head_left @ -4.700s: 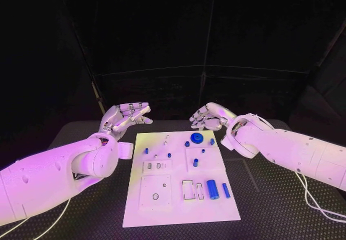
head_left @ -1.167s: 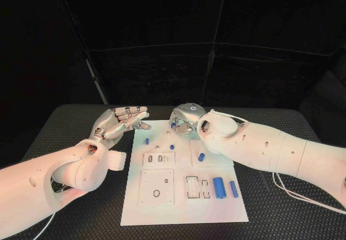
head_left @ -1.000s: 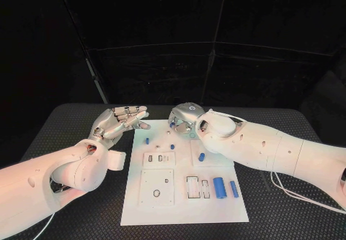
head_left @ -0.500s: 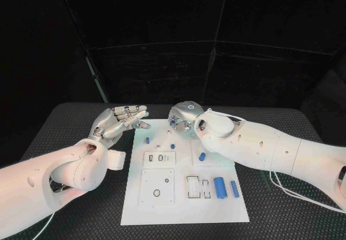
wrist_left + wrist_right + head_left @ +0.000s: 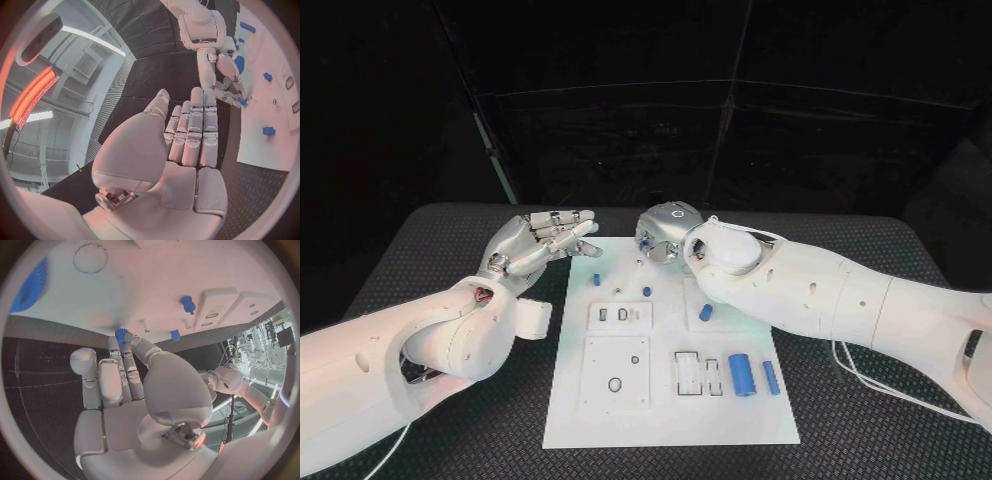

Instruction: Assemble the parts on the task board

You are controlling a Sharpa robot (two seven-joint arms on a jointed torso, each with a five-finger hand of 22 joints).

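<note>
Task board (image 5: 668, 400) lay mid-surface (image 5: 430, 260), long axis running near-to-far. Two blue cylinder parts (image 5: 741, 371) lay near its right edge, long axes along the board's length; small blue pegs (image 5: 649, 290) stood farther up. Right hand (image 5: 665, 233) hovered over the board's far end, fingers (image 5: 125, 357) pinching a small blue part (image 5: 121, 333). Left hand (image 5: 541, 240) hung beside the far-left corner, palm sideways, fingers (image 5: 195, 131) straight & side by side, holding nothing.

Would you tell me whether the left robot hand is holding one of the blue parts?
No; in the left wrist view the left robot hand has its fingers extended and close together, with nothing between them.
</note>
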